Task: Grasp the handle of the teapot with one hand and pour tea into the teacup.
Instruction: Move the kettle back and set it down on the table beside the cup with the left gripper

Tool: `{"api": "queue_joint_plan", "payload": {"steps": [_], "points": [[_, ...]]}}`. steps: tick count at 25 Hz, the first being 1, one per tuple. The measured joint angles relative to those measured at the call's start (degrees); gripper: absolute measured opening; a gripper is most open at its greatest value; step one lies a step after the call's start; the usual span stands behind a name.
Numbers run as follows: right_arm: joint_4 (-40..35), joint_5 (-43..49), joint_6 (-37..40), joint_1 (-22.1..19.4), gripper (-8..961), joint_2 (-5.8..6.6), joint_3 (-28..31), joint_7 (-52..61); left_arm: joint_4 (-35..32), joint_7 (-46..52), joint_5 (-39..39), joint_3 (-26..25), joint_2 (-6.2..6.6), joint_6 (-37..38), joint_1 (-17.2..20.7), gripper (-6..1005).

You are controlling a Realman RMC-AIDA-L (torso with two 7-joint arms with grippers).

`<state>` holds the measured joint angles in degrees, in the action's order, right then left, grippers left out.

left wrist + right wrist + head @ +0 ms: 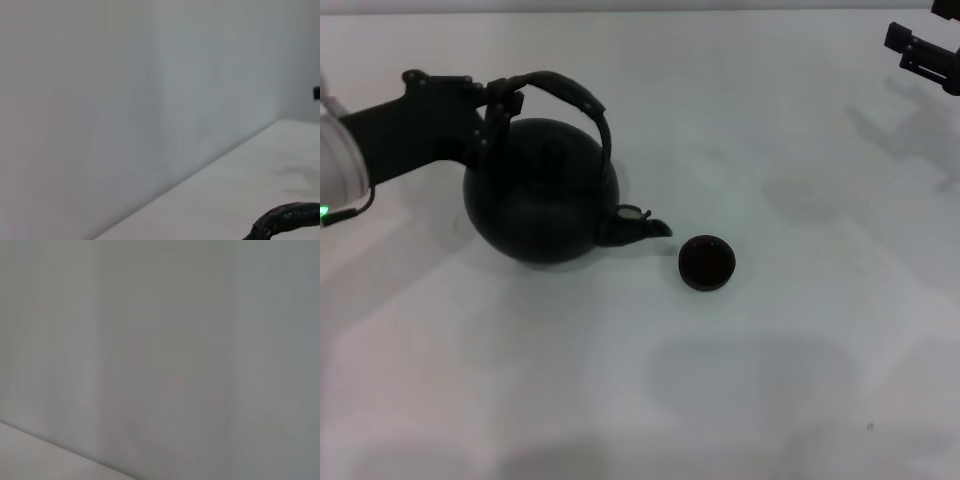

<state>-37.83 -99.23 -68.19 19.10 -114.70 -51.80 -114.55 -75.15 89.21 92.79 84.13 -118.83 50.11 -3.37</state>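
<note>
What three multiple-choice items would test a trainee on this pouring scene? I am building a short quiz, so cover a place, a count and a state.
1. Where does the teacup stand?
A. Just beyond the tip of the teapot's spout
B. Behind the teapot
C. On the teapot's lid

2. How many cups are on the table?
A. One
B. Two
C. Three

3. What is the left gripper doing?
A. Hanging far from the teapot
B. Closed on the handle at the end away from the spout
C. Holding the teacup

Answers: 1 A, the head view shows the teapot spout pointing at the cup. 2 A, only one cup shows. 3 B, the gripper meets the arched handle there; the right gripper is off at the far edge.
</note>
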Motion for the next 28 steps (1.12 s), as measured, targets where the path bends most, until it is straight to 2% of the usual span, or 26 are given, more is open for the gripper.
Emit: {"api": "queue_joint_plan", "payload": {"steps": [5,11,22,28], "points": [[0.07,0.13,-0.24,-0.04,785,0.00,-0.06,0.87,8.50,-11.93,-12.43,-4.92,0.07,5.94,-0.02,127],[0.07,1.07,-0.34,0.08,785,0.00,-0.06,2.24,16.17,-18.87,-17.94,-8.93,0.05,10.51,-0.67,126],[0.70,1.42,-0.40,0.20,785,0.00,-0.71,2.81,28.80,-24.44,-20.27,-13.72,0.03,14.52,-4.62,125],[0.74,1.42,-0.39,0.16,784,0.00,-0.86,2.91,29.95,-25.06,-20.28,-14.71,0.00,14.19,-4.93,124]]}}
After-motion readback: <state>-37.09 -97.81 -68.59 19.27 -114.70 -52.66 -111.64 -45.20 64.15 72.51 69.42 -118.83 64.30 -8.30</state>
